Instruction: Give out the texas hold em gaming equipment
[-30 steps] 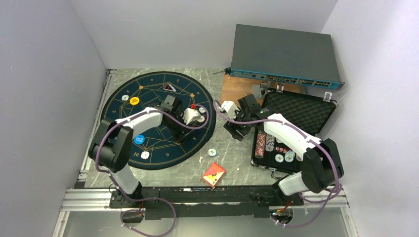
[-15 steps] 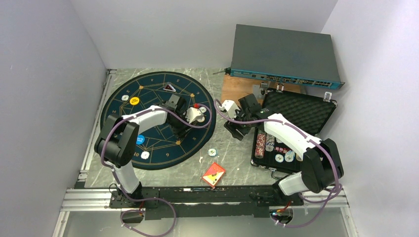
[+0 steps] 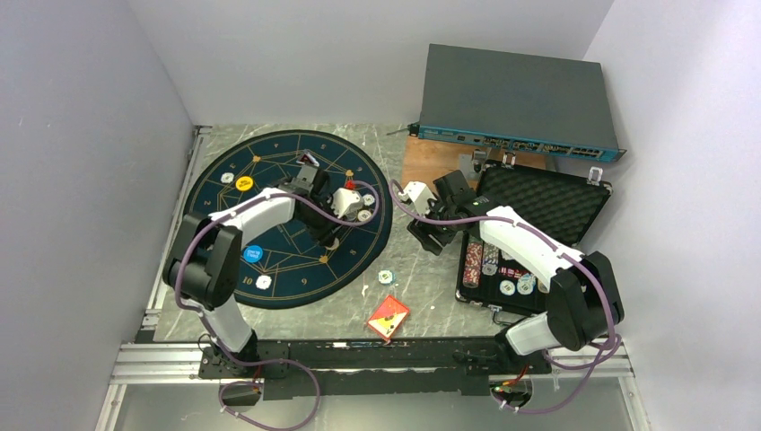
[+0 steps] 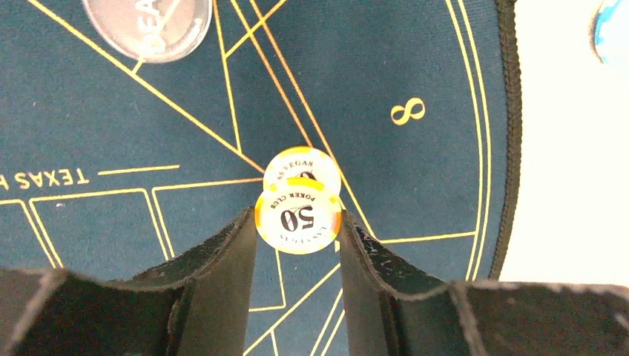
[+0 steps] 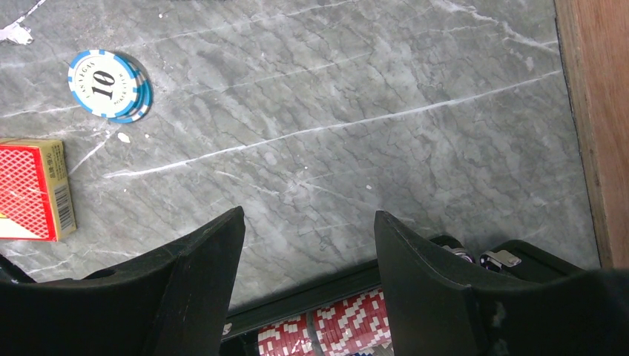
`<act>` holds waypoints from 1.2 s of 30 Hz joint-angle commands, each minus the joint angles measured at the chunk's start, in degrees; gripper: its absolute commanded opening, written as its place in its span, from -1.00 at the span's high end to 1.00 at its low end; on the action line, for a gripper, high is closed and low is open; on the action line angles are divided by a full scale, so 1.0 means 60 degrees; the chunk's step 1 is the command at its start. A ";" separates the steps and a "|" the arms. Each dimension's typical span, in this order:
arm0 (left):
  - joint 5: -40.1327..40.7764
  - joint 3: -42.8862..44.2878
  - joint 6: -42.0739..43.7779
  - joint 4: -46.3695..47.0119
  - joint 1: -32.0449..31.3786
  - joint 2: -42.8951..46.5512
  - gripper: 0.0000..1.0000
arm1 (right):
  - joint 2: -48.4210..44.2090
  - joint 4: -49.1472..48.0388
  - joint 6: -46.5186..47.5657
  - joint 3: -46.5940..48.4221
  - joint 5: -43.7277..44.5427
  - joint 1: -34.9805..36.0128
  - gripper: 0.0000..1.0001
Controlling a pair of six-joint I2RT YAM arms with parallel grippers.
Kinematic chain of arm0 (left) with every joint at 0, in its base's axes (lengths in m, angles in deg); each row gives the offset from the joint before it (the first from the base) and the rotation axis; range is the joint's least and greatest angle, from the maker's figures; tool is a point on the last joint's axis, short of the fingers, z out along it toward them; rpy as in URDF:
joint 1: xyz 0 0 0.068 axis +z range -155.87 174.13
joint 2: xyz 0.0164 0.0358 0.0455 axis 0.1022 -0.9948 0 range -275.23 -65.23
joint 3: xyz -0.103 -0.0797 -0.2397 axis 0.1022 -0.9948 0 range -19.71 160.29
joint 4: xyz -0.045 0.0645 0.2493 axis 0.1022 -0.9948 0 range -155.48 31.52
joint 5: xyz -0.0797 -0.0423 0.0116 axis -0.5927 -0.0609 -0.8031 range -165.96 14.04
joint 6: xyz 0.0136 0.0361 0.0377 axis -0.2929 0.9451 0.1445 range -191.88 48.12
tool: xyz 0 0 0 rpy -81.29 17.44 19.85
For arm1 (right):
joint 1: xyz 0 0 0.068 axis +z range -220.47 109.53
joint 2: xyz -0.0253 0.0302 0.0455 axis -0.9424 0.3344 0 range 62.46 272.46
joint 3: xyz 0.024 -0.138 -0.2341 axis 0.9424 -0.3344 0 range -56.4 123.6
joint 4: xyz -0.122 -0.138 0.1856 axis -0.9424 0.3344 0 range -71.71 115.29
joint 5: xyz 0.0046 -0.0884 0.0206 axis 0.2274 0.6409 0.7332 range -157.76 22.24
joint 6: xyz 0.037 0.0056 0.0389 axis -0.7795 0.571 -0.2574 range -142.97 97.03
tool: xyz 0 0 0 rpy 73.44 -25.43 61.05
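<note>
My left gripper (image 4: 298, 226) is shut on a whitish poker chip (image 4: 298, 221) with a yellow rim, marked 50. It holds the chip just above a second whitish chip (image 4: 302, 167) lying on the navy mat (image 4: 445, 59). In the top view the left gripper (image 3: 325, 236) is over the mat's right half. A yellow disc (image 3: 244, 185) and a blue disc (image 3: 254, 254) lie on the mat (image 3: 269, 148). My right gripper (image 5: 308, 245) is open and empty over the bare table beside the case (image 3: 538, 211).
A blue-rimmed 10 chip (image 5: 107, 83) and a red card box (image 5: 30, 189) lie on the grey table. A row of red chips (image 5: 348, 326) sits in the case beside other chips. A clear dealer disc (image 4: 148, 26) is on the mat. A network switch (image 3: 516, 103) stands at the back right.
My left wrist has shifted a little over the mat. The right arm has not moved.
</note>
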 commanded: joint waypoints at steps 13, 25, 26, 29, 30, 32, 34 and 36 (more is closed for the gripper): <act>-0.1102 -0.1864 0.2236 -0.2305 0.3543 0.3877 0.17 | -0.0062 -0.0090 -0.0054 0.0030 -0.0250 -0.0051 -0.36; -0.0779 -0.3290 0.4385 -0.2449 0.6853 0.4330 0.17 | -0.0003 -0.0059 -0.0056 0.0060 -0.0290 -0.0061 -0.36; -0.0682 -0.3398 0.4446 -0.2339 0.6870 0.4293 0.16 | 0.0002 -0.0059 -0.0053 0.0060 -0.0287 -0.0058 -0.35; -0.0376 -0.3818 0.4540 -0.1838 0.6886 0.4206 0.15 | 0.0028 -0.0045 -0.0053 0.0074 -0.0286 -0.0049 -0.35; -0.0318 -0.3880 0.4555 -0.1774 0.6883 0.4128 0.14 | 0.0040 -0.0026 -0.0064 0.0075 -0.0286 -0.0049 -0.36; -0.0212 -0.3993 0.4568 -0.1631 0.6895 0.3988 0.14 | 0.0037 -0.0039 -0.0066 0.0068 -0.0273 -0.0048 -0.36; -0.0137 -0.4157 0.4617 -0.1473 0.6897 0.3910 0.11 | 0.0045 -0.0045 -0.0054 0.0060 -0.0257 -0.0050 -0.36; -0.0001 -0.4276 0.4651 -0.1336 0.6896 0.3851 -0.10 | 0.0072 -0.0024 -0.0063 0.0067 -0.0257 -0.0061 -0.36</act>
